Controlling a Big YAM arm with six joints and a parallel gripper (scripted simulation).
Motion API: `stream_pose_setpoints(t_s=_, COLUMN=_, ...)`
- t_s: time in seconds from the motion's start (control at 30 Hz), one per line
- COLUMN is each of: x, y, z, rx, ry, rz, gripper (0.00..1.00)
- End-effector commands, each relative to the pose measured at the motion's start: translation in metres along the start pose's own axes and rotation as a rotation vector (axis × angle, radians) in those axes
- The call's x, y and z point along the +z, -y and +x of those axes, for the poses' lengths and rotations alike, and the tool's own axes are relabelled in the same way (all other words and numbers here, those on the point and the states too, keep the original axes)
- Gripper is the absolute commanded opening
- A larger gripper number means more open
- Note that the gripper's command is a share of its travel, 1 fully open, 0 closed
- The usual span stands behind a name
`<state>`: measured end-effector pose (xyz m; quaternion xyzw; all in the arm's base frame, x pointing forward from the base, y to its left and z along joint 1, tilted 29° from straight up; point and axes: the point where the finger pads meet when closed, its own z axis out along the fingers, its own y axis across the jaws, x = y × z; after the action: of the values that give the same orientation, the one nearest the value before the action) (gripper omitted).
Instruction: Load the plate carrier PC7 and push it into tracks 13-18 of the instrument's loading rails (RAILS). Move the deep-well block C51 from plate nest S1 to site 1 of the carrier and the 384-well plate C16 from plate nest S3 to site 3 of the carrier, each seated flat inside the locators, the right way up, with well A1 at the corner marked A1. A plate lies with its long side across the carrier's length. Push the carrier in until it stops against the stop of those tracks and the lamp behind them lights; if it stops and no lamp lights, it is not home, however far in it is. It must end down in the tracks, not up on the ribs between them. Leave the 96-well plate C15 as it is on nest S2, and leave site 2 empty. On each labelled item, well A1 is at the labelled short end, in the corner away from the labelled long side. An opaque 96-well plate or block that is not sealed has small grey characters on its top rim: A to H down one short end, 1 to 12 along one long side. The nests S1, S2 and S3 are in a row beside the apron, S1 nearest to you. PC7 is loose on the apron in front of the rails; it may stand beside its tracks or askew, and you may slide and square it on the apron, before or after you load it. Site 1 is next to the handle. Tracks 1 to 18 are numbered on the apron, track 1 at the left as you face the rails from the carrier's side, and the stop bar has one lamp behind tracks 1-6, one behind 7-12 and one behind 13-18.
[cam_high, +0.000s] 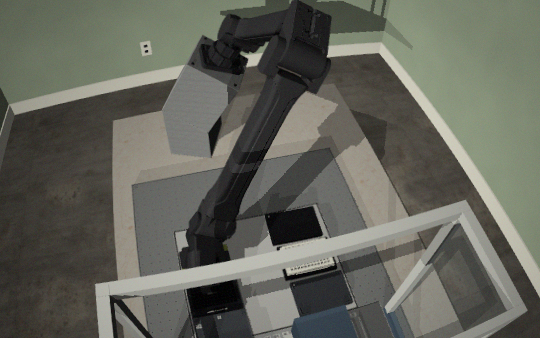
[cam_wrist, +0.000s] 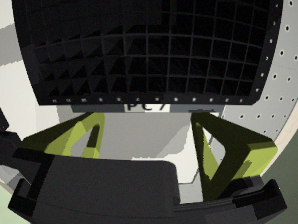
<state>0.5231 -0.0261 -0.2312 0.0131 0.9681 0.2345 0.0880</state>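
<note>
In the wrist view a black block with a grid of large wells, seemingly the deep-well block C51 [cam_wrist: 143,32], lies flat just beyond my fingertips. My gripper [cam_wrist: 147,112] is open, with nothing between its yellow-green fingers. In the top view my gripper [cam_high: 204,257] hangs low over the carrier PC7 [cam_high: 217,315] at the left. The black block [cam_high: 215,296] sits on the carrier, partly hidden by the white frame bar. In the nest row to the right, a black plate [cam_high: 294,225] lies farthest back and the white 96-well plate C15 [cam_high: 310,263] is in the middle. The nearest nest [cam_high: 321,292] looks dark and flat.
A white frame with glass panels [cam_high: 300,255] crosses the foreground and hides parts of the carrier and nests. A blue part [cam_high: 325,322] stands at the bottom edge. A grey box [cam_high: 197,107] stands at the back beside my arm.
</note>
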Motion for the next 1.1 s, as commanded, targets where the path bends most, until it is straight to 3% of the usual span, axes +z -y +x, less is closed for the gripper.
stream_pose_setpoints(t_s=0.0, x=-0.002, y=-0.007, z=-0.035, rx=-0.025, ry=0.041, rz=0.007, gripper=0.8)
stream_pose_setpoints(t_s=0.8, x=-0.002, y=-0.007, z=-0.054, rx=-0.019, ry=0.038, rz=0.007, gripper=0.8)
stream_pose_setpoints(t_s=0.83, x=-0.005, y=-0.008, z=-0.062, rx=-0.03, ry=0.058, rz=0.01, gripper=0.8)
stream_pose_setpoints(t_s=0.9, x=-0.001, y=-0.007, z=-0.056, rx=-0.016, ry=0.034, rz=0.007, gripper=0.8)
stream_pose_setpoints(t_s=1.07, x=-0.001, y=-0.006, z=-0.061, rx=-0.016, ry=0.036, rz=0.007, gripper=0.8)
